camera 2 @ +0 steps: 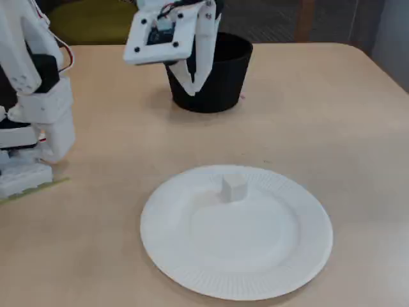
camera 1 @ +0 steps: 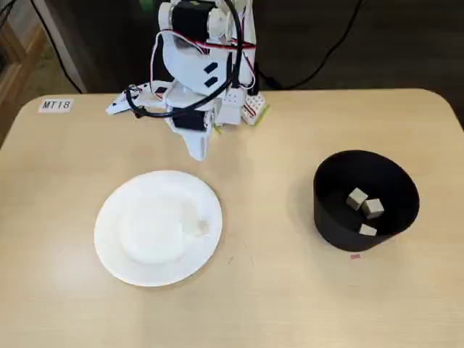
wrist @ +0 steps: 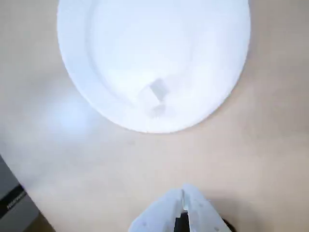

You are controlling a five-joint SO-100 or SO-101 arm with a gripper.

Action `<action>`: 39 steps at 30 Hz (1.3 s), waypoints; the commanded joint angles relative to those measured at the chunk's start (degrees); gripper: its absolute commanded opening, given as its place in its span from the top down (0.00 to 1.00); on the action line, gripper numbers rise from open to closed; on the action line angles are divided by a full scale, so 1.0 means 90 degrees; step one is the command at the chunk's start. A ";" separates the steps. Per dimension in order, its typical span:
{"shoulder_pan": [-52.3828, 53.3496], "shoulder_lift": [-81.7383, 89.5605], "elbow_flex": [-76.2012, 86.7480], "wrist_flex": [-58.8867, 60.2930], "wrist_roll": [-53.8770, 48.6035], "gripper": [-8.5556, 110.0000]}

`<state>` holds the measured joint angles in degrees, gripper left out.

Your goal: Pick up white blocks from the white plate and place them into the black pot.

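**White on white, black at the side**

The white plate (camera 1: 119, 250) is plain bright white, with fine ribbing round its rim showing in a fixed view (camera 2: 275, 288). The one block (camera 2: 234, 187) lying on it is off-white, barely set off from the plate, with slightly greyer shaded faces. The black pot (camera 1: 330, 221) is matte black inside and out, and the three blocks (camera 1: 373, 208) in it look pale beige against it. The worktop (camera 1: 290, 304) is a light beige wood tone. The arm (camera 1: 196, 65) is white with black parts and red and black wires. The hand (wrist: 183, 205) is white. A small white label (camera 1: 56, 105) carries dark lettering.
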<state>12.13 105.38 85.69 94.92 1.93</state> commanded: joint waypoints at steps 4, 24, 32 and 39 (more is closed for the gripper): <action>-0.0313 -0.0557 -0.0059 0.0020 0.1709 0.95; -0.0068 -0.2373 -0.0928 -0.0205 0.6035 0.79; 0.0010 -0.2744 -0.0947 -0.0469 0.5625 0.61; 0.0166 -0.3555 -0.0947 -0.1025 0.4834 0.61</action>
<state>13.10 74.00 79.63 87.19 48.52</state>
